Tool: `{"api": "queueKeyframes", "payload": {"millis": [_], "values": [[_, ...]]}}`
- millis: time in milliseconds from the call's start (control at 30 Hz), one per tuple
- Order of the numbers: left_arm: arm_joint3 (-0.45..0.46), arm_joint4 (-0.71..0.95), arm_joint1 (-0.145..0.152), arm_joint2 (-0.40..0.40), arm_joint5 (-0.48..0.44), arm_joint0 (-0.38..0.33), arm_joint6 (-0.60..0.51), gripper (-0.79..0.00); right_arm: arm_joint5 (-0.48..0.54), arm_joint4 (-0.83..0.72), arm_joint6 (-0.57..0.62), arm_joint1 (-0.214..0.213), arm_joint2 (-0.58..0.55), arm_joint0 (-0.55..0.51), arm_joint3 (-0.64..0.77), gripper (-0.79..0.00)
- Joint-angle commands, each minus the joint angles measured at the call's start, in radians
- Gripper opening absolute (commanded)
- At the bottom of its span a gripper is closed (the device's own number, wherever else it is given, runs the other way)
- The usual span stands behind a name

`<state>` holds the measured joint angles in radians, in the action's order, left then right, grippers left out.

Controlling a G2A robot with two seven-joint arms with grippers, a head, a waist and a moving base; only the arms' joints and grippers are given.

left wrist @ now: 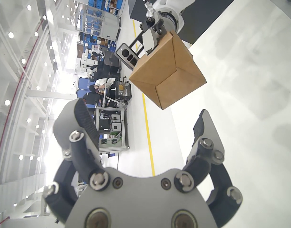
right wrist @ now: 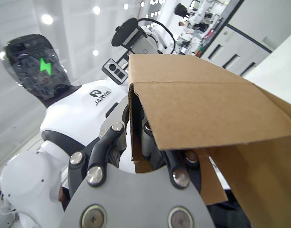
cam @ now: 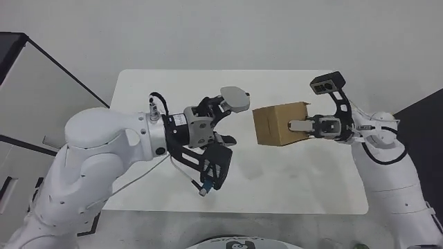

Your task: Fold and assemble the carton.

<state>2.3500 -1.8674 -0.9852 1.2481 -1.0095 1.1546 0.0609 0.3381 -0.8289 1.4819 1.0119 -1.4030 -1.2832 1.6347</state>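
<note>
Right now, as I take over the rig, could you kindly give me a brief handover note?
Left pincer: open, empty, facing the carton, apart from it.
Right pincer: shut on a carton wall at its open end, holding it over the table.
Done: carton squared up; the end toward the left pincer looks closed.
Left: fold the loose flaps at the right pincer's end.

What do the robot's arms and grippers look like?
The left arm and right arm are chunky, with smooth white shells and black parts at the wrists. A black cable loops at the left wrist. The left gripper has a silver plate with round screws, black links and ribbed black pads on pale grey fingers. The right gripper is built the same.
</note>
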Motion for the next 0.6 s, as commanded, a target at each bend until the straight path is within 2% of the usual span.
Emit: {"api": "queueKeyframes", "payload": {"millis": [0,233,300,367,433,567], "values": [[0.0,0.019,0.007,0.022,-0.003,0.025,-0.04,0.0,0.007,0.09,-0.007,-0.004,-0.013,0.036,0.01,-0.785],[0.0,0.019,0.007,0.022,-0.003,0.025,-0.04,0.0,0.011,0.107,-0.011,-0.005,-0.016,0.042,0.011,-0.785],[-0.04,0.076,0.005,0.038,0.047,0.053,-0.036,0.0,0.013,0.115,-0.015,-0.005,-0.016,0.042,0.015,-0.785],[-0.083,0.165,0.006,0.078,0.034,0.078,-0.041,0.0,0.037,0.163,-0.037,-0.007,-0.022,0.035,0.034,-0.785],[-0.127,0.263,0.011,0.121,-0.003,0.104,-0.063,0.0,0.054,0.301,-0.054,-0.016,-0.048,0.047,0.072,-0.785],[-0.162,0.438,0.027,0.185,-0.003,0.153,-0.13,0.0,0.079,0.528,-0.079,-0.037,-0.068,0.055,0.148,-0.785]]}}
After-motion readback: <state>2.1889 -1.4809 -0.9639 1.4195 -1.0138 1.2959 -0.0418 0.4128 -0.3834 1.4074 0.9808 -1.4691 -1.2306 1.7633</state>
